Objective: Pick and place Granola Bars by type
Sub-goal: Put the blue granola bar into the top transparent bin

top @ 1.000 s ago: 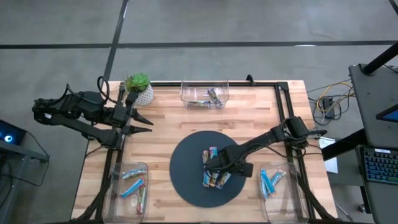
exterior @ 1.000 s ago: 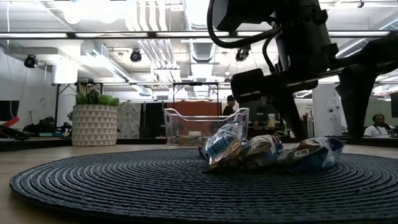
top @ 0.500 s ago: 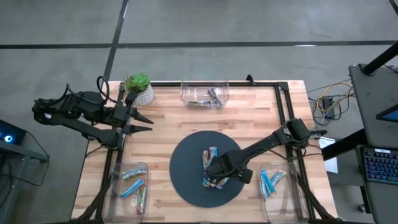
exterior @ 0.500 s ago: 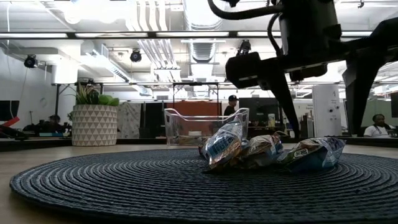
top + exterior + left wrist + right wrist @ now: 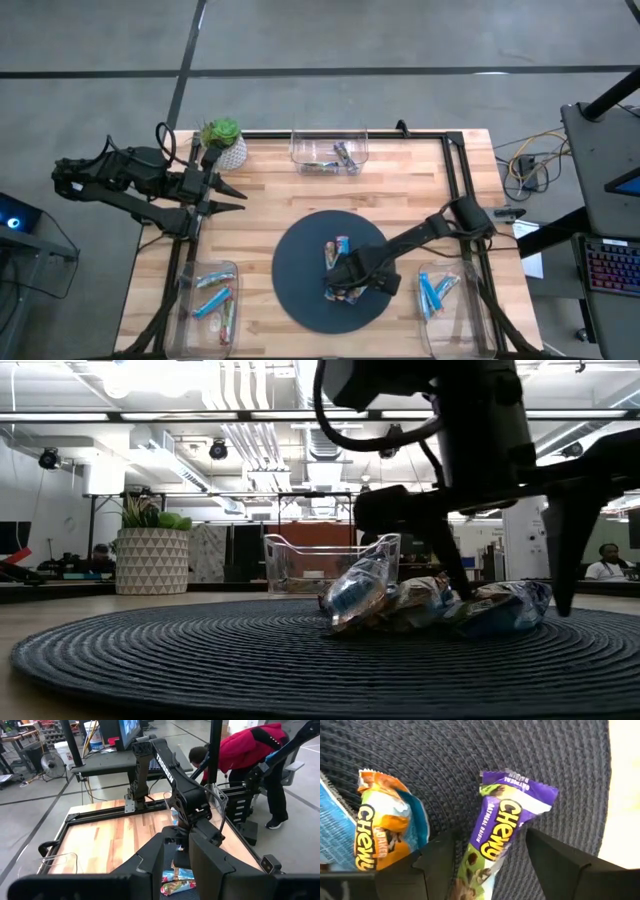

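Looking straight down in the high view, the right gripper (image 5: 352,281) is seen lowered over the pile of granola bars (image 5: 340,268) on the dark round mat (image 5: 300,300), with several wrappers showing just beyond its fingers toward the mat's middle. The left gripper (image 5: 235,196) is held well apart from it, beside a potted plant (image 5: 222,141) at the table's far left corner; its fingers are slightly parted. Further bars are seen in three clear bins: one past the mat at the far edge (image 5: 329,152), one near the left front corner (image 5: 207,300) and one just right of the right gripper (image 5: 440,296).

In the low view, the right gripper's fingers (image 5: 440,555) are set down spread on either side of the right-hand part of the heap of shiny wrappers (image 5: 430,605); print on the wrappers cannot be read here.

In the left wrist view, "TROSSEN" is read along the right arm (image 5: 172,775), and a person in a red top (image 5: 240,750) is bent over beyond the table.

In the right wrist view, a purple-wrapped bar (image 5: 502,832) marked "CHEWY" and "OATMEAL RAISIN" lies between the wide-spread fingers (image 5: 560,860), ungripped. Just beside it lies an orange-and-blue bar (image 5: 382,835), also marked "CHEWY".
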You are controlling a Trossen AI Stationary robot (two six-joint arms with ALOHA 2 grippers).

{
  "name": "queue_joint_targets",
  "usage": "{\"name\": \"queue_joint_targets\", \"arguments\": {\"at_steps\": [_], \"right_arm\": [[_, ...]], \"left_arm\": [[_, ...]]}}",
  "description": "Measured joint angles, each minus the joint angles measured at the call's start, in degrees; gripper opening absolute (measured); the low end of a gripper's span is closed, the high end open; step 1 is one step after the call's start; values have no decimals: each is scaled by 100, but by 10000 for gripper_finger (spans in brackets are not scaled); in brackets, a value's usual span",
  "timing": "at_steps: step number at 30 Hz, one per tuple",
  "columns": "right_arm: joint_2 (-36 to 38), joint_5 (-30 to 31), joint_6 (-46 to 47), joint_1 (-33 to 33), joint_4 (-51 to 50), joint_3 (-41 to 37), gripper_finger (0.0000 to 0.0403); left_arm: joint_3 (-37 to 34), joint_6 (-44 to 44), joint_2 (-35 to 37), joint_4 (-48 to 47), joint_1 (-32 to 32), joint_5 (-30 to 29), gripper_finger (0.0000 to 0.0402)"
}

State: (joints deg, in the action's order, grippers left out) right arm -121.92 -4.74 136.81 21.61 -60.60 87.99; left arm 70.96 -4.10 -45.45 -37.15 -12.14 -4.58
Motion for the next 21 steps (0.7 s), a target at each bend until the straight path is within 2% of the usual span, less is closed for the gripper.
{"name": "queue_joint_targets", "arguments": {"at_steps": [11, 21], "right_arm": [[-173, 29, 13, 0, -30, 209, 206], [-182, 195, -4, 2, -57, 197, 124]], "left_arm": [[0, 1, 0, 2, 0, -2, 75], [0, 5, 0, 2, 0, -1, 75]]}}
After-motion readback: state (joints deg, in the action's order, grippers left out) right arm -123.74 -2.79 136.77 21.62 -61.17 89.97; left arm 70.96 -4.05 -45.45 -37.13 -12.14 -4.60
